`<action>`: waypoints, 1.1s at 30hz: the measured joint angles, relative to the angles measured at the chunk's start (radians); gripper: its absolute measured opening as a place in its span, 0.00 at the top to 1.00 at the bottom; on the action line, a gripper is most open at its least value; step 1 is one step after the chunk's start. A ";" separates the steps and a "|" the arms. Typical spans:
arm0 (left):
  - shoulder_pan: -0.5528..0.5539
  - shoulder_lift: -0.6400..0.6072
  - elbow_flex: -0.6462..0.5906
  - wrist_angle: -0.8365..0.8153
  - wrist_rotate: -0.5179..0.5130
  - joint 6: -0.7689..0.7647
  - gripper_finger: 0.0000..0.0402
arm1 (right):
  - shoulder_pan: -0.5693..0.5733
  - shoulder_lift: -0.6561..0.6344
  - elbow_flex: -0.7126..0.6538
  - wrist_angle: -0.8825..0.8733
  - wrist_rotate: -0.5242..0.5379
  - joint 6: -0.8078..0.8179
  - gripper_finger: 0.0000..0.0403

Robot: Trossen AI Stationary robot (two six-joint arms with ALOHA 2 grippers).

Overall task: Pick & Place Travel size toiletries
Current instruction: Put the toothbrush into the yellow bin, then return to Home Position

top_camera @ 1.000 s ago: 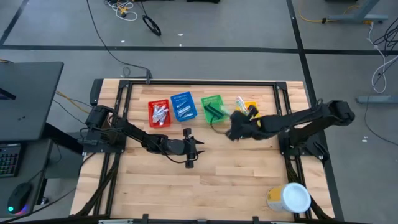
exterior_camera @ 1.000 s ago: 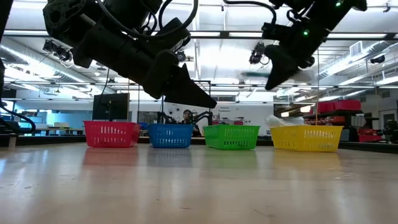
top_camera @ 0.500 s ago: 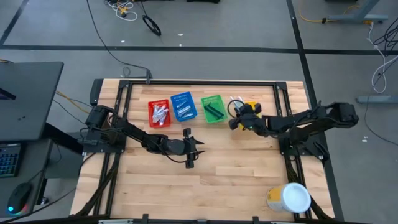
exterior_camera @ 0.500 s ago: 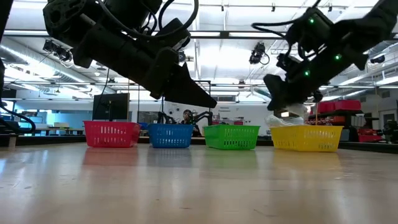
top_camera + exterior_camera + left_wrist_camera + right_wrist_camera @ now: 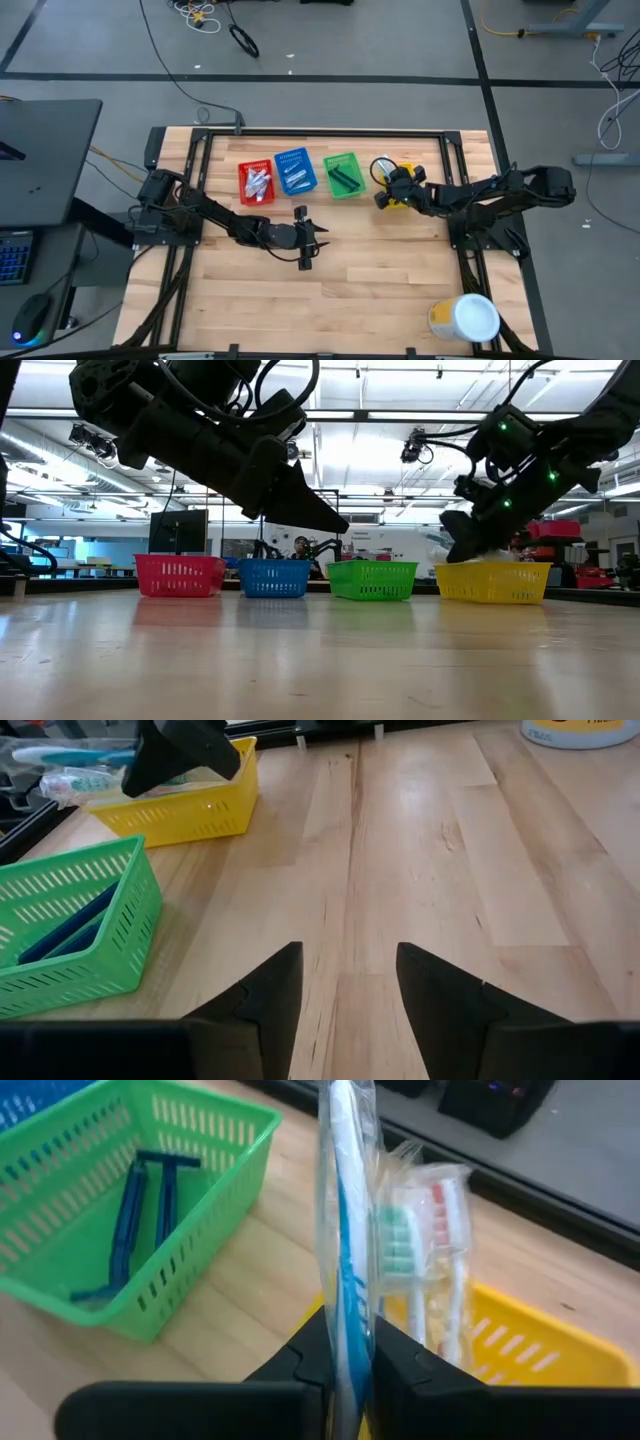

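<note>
Right gripper (image 5: 345, 1355) fingers pinching wrapped toothbrush (image 5: 345, 1210), left gripper (image 5: 345, 995) fingers parted, empty

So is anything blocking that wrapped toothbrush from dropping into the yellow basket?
Nothing visible. The right gripper holds the wrapped toothbrush directly above the yellow bin, where other toothbrushes already lie. The left gripper waits mid-table, well clear.
</note>
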 joint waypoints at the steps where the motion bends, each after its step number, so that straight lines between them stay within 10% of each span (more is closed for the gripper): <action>1: 0.000 0.000 0.000 0.000 0.000 0.000 0.57 | -0.003 0.000 -0.001 0.000 -0.014 -0.007 0.89; 22: 0.000 -0.030 -0.001 -0.017 -0.007 -0.026 0.57 | -0.025 -0.133 0.117 -0.202 -0.058 -0.145 0.73; 33: -0.031 -0.397 -0.001 -0.426 -0.171 -0.007 0.77 | 0.025 -0.389 0.217 -0.477 -0.356 -0.164 0.80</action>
